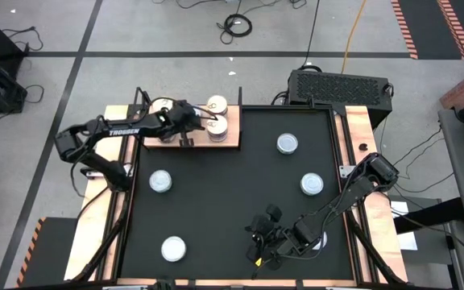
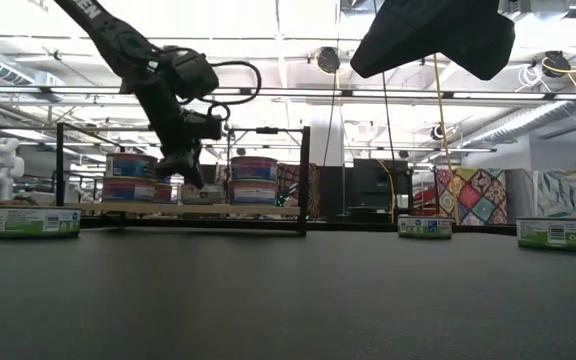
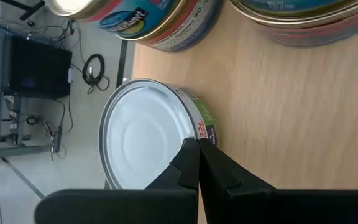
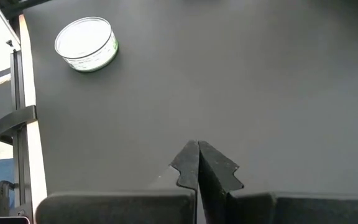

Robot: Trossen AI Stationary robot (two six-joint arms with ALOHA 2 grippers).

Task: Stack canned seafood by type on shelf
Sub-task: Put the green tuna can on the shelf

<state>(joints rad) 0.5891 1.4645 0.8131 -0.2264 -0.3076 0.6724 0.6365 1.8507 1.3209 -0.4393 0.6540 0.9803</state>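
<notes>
The shelf [image 1: 155,137], a pale wooden board, lies at the mat's far left. On it stand stacks of blue-and-red tins [image 1: 217,125] [image 2: 131,178] [image 2: 253,180]. A single tin with a white lid and green label [image 3: 145,134] rests flat on the board near its edge. My left gripper [image 1: 190,119] [image 3: 197,144] is shut, slanting down, with its tips right beside this tin's side wall. My right gripper [image 1: 258,235] [image 4: 197,146] is shut above the bare mat at the near right. Several white-lidded tins [image 1: 160,181] [image 1: 173,248] [image 1: 287,143] [image 1: 312,184] lie flat on the mat. My left gripper's shut fingertips [image 3: 190,155] stand against the green-labelled tin's side wall [image 3: 202,121], just below its lid rim, coming slanting from above. I cannot tell whether they touch it. The tin sits flat on the board.
A black frame [image 2: 303,180] runs around the shelf. Another tin [image 1: 321,239] shows partly under my right arm. My right wrist view holds one green-labelled tin [image 4: 86,43] near the mat's edge. Wooden strips [image 1: 375,209] border the black mat [image 1: 232,201].
</notes>
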